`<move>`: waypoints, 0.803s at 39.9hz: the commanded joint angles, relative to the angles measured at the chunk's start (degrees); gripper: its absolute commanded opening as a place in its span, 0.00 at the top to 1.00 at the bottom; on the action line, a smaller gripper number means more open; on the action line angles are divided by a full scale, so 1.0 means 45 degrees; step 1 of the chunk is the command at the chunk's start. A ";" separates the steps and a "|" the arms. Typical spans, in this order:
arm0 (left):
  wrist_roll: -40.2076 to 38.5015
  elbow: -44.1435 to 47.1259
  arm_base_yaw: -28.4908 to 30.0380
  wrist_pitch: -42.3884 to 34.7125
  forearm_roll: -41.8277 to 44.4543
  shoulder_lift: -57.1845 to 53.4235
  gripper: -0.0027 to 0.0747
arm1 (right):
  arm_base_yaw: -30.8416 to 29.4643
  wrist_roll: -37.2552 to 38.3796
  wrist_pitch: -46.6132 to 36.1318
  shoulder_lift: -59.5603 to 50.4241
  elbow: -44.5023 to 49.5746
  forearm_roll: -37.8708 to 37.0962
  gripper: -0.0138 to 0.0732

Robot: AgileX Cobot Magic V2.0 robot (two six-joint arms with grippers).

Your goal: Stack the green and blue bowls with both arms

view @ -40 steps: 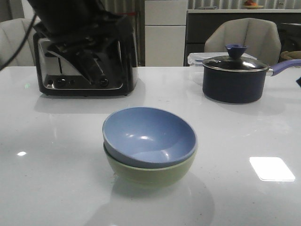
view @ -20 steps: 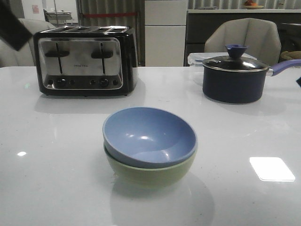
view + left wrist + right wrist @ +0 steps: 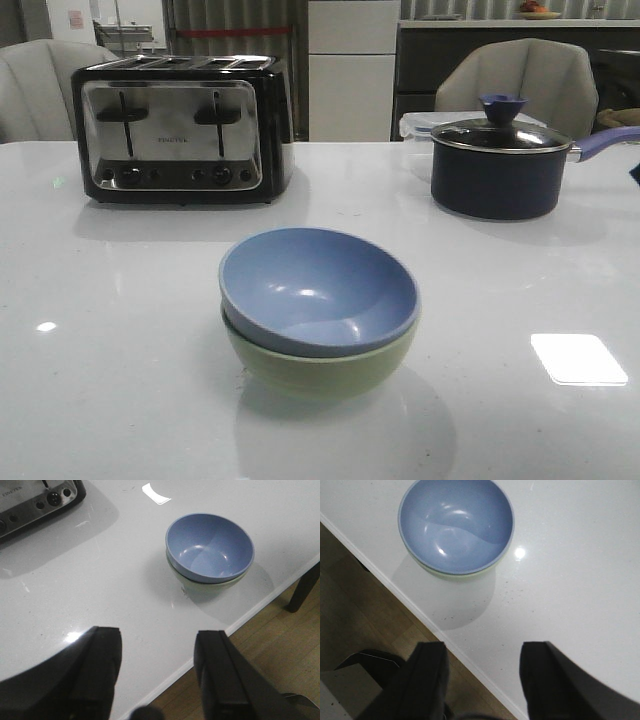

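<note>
The matte periwinkle-blue round bowl [image 3: 318, 288] sits nested in the pale sage-green bowl [image 3: 325, 368] mid-bench [image 3: 120, 330]; stacking looks done. Left hand [image 3: 159, 675] and right hand [image 3: 482, 677] hover wide, empty, well apart from it.

— How was the light?

— Bright, even, from overhead. A rectangular glare patch [image 3: 579, 359] shone on the glossy white table [image 3: 120, 330], with smaller glints inside the blue bowl [image 3: 318, 290].

— Shadows?

— Soft ones lay under the stacked bowls and along the toaster [image 3: 180, 128].

— Sharpness?

— The front view was fairly crisp, slightly grainy. In both wrist views the black fingers [image 3: 102, 672] nearest the lens were blurred.
</note>
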 commanded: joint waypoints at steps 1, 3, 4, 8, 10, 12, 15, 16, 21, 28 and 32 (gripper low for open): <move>-0.0012 -0.0046 -0.0071 -0.0796 -0.0039 -0.0240 0.44 | 0.0009 -0.0133 -0.0784 -0.0091 -0.0346 0.0030 0.33; -0.0012 0.0057 -0.0071 -0.0796 -0.0028 -0.0240 0.44 | 0.0009 -0.0133 -0.0796 -0.0091 -0.0346 0.0030 0.33; -0.0012 0.0126 -0.0071 -0.0796 -0.0028 -0.0240 0.44 | 0.0009 -0.0133 -0.0798 -0.0091 -0.0346 0.0030 0.33; -0.0012 0.0311 -0.0071 -0.0796 0.0028 -0.0240 0.44 | 0.0009 -0.0133 -0.0754 -0.0091 -0.0346 0.0030 0.33; -0.0012 0.0366 -0.0071 -0.0796 0.0028 -0.0240 0.45 | 0.0009 -0.0133 -0.0712 -0.0076 -0.0346 0.0030 0.33; -0.0012 0.0398 -0.0071 -0.0796 0.0028 -0.0240 0.46 | 0.0009 -0.0133 -0.0711 -0.0075 -0.0346 0.0030 0.36; -0.0012 0.0398 -0.0071 -0.0796 0.0028 -0.0240 0.51 | 0.0009 -0.0133 -0.0711 -0.0075 -0.0346 0.0030 0.46; -0.0012 0.0398 -0.0071 -0.0796 0.0028 -0.0240 0.53 | 0.0009 -0.0133 -0.0711 -0.0075 -0.0346 0.0030 0.50; -0.0012 0.0398 -0.0071 -0.0796 0.0028 -0.0240 0.67 | 0.0009 -0.0133 -0.0735 -0.0075 -0.0346 0.0030 0.68; -0.0012 0.0398 -0.0071 -0.0796 0.0028 -0.0240 0.85 | 0.0009 -0.0133 -0.0718 -0.0075 -0.0346 0.0030 0.78; -0.0012 0.0398 -0.0071 -0.0796 0.0028 -0.0240 0.85 | 0.0009 -0.0133 -0.0732 -0.0075 -0.0346 0.0030 0.78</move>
